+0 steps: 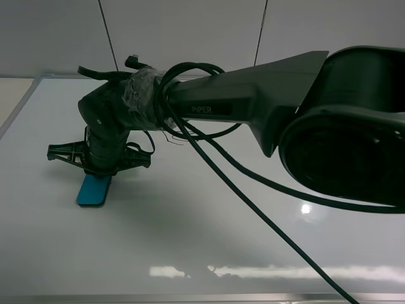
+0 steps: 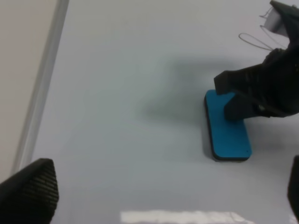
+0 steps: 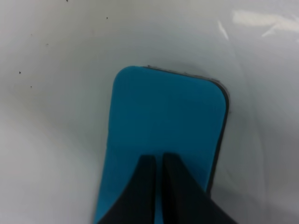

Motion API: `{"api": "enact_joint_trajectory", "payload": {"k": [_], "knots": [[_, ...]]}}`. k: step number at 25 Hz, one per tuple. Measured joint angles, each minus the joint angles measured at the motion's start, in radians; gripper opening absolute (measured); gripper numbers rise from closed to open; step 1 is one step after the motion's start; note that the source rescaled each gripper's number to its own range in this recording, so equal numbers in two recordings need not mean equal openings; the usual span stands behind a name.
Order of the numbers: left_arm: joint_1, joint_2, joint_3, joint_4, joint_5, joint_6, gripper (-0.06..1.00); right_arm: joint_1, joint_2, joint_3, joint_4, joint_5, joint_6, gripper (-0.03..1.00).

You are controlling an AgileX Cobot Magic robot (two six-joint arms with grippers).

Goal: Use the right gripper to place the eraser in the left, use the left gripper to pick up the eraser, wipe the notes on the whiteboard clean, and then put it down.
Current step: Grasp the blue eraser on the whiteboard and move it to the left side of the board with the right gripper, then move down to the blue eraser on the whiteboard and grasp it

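right arm: the bulky black arm lettered "PiPER" (image 1: 253,95) reached across the board, judged so as to set its claw over the eraser.
right gripper: the black two-fingered right gripper (image 1: 98,172) pointed straight down with its fingers close together, only a sliver between them. Whether they touched the block below could not be told.
left gripper: the black left gripper (image 2: 166,186) hung high with its fingers wide apart, probably ready for the hand-over.
eraser: the small teal-blue rounded eraser (image 3: 163,121) with a dark underside lay flat directly beneath the right gripper and ahead of the left gripper, held by neither.
notes: the thin black looping marker notes (image 2: 254,41) sat just beyond the right gripper, unwiped.
surface: the large glossy white whiteboard (image 1: 209,234) with a silver frame lay flat on a pale worktop (image 1: 12,95) and mirrored the lamps.
room: a grey panelled wall (image 1: 190,31) stood behind.
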Motion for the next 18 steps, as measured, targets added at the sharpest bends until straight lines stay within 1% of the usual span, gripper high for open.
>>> {"api": "enact_joint_trajectory", "payload": {"k": [6,8,10,12,13,15,16,18], "knots": [[0.0,0.0,0.0,0.0,0.0,0.0,1.0,0.002,-0.026,0.009,-0.001,-0.004,0.0,0.0],[0.0,0.0,0.0,0.0,0.0,0.0,1.0,0.006,-0.049,0.013,-0.013,0.009,0.0,0.0],[0.0,0.0,0.0,0.0,0.0,0.0,1.0,0.008,-0.085,0.013,-0.037,0.024,0.0,0.0],[0.0,0.0,0.0,0.0,0.0,0.0,1.0,0.008,-0.122,0.013,-0.077,0.047,0.0,0.01],[0.0,0.0,0.0,0.0,0.0,0.0,1.0,0.008,-0.141,0.013,-0.112,0.061,-0.001,0.03],[0.0,0.0,0.0,0.0,0.0,0.0,1.0,0.008,-0.175,0.013,-0.173,0.083,-0.016,0.1],[0.0,0.0,0.0,0.0,0.0,0.0,1.0,0.008,-0.189,0.013,-0.208,0.099,-0.03,0.19],[0.0,0.0,0.0,0.0,0.0,0.0,1.0,0.008,-0.215,0.013,-0.259,0.126,-0.062,0.44]]}}
